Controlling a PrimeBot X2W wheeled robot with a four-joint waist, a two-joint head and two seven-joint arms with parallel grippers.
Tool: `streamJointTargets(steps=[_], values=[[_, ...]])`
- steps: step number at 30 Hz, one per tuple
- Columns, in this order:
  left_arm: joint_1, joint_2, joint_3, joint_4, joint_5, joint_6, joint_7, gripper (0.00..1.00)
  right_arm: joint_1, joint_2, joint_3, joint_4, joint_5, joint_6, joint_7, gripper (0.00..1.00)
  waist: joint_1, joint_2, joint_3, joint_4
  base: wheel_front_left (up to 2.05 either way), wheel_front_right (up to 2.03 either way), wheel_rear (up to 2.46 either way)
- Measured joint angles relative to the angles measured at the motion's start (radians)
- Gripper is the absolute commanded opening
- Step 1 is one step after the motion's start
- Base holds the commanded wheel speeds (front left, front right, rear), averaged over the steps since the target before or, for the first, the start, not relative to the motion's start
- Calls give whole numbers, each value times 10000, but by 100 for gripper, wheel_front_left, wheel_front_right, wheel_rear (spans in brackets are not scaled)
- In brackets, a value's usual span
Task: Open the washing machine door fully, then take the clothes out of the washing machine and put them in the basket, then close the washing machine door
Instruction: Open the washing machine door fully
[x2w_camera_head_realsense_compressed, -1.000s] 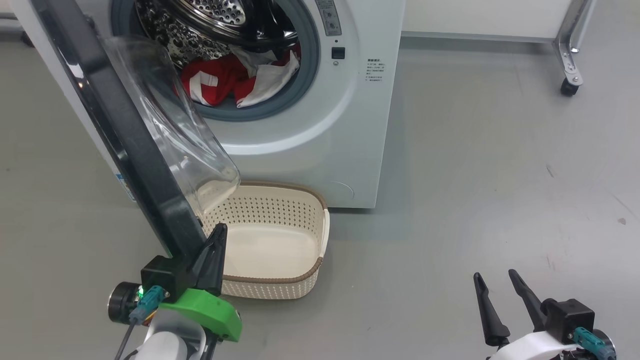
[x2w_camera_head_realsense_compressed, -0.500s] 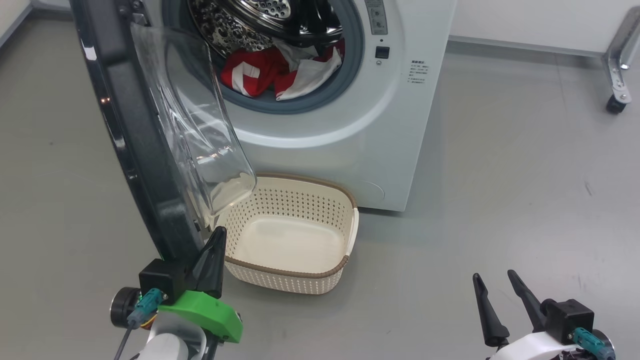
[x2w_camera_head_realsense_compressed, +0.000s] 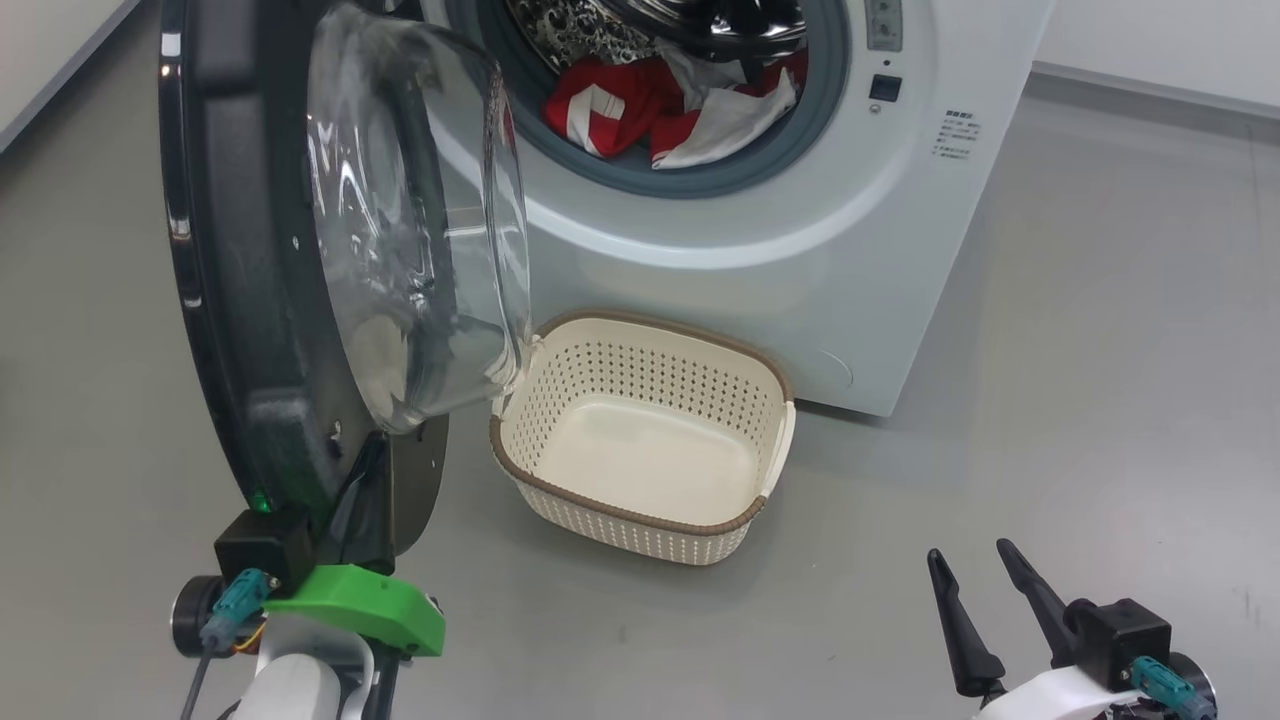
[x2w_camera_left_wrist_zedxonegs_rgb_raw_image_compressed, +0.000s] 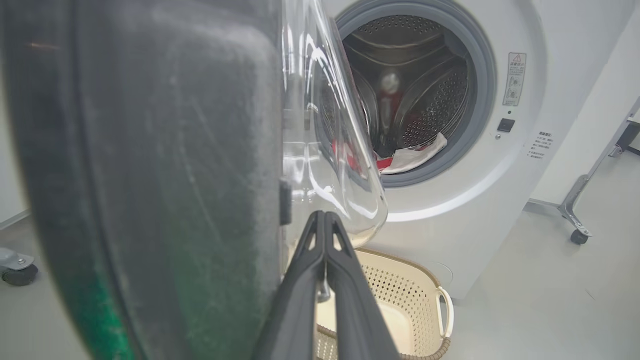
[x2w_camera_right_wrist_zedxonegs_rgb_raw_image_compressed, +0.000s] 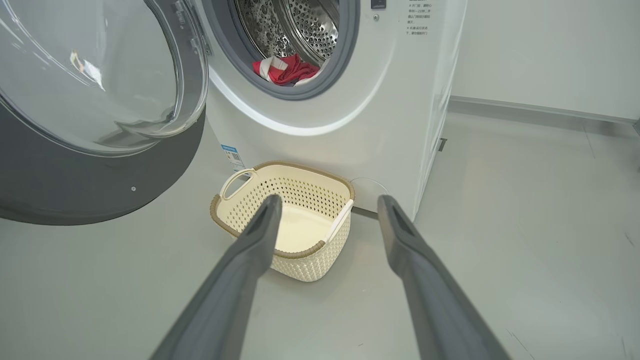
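Observation:
The washing machine (x2w_camera_head_realsense_compressed: 800, 260) stands with its round black door (x2w_camera_head_realsense_compressed: 240, 300) swung out to the left, the clear glass bowl (x2w_camera_head_realsense_compressed: 420, 220) bulging toward the drum. Red and white clothes (x2w_camera_head_realsense_compressed: 660, 110) lie in the drum mouth. The cream basket (x2w_camera_head_realsense_compressed: 620, 510) sits empty on the floor in front. My left gripper (x2w_camera_head_realsense_compressed: 372, 460) is shut with nothing in it, its fingers resting against the lower inner face of the door (x2w_camera_left_wrist_zedxonegs_rgb_raw_image_compressed: 150, 175), tips (x2w_camera_left_wrist_zedxonegs_rgb_raw_image_compressed: 322, 217) below the bowl. My right gripper (x2w_camera_head_realsense_compressed: 968, 552) hangs open at lower right, apart from everything; between its fingers (x2w_camera_right_wrist_zedxonegs_rgb_raw_image_compressed: 265, 225) I see the basket (x2w_camera_right_wrist_zedxonegs_rgb_raw_image_compressed: 240, 220).
Grey floor (x2w_camera_head_realsense_compressed: 1100, 400) stretches open to the right of the machine. A metal frame leg on a caster (x2w_camera_left_wrist_zedxonegs_rgb_raw_image_compressed: 580, 235) stands by the wall at the right, and another caster (x2w_camera_left_wrist_zedxonegs_rgb_raw_image_compressed: 17, 272) sits at the far left. A blue label (x2w_camera_right_wrist_zedxonegs_rgb_raw_image_compressed: 232, 152) marks the machine's lower front.
The door has swung wider open, showing more of its inner face, and my shut left gripper has followed its lower edge to the left. The head camera has also turned. The right gripper has moved too.

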Motion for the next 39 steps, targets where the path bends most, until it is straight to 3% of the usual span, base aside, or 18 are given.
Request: streamJointTargets(steps=[18, 39], values=[[-291, 132, 1384, -2, -564, 130, -96, 0, -512, -366, 134, -188, -351, 0, 382, 100, 0, 0, 1073, 1106, 0, 0, 0], [-969, 594, 3118, -203, -1064, 153, -98, 0, -1025, -848, 86, -681, -702, -13, 991, 100, 0, 0, 2370, 1175, 0, 0, 0]])
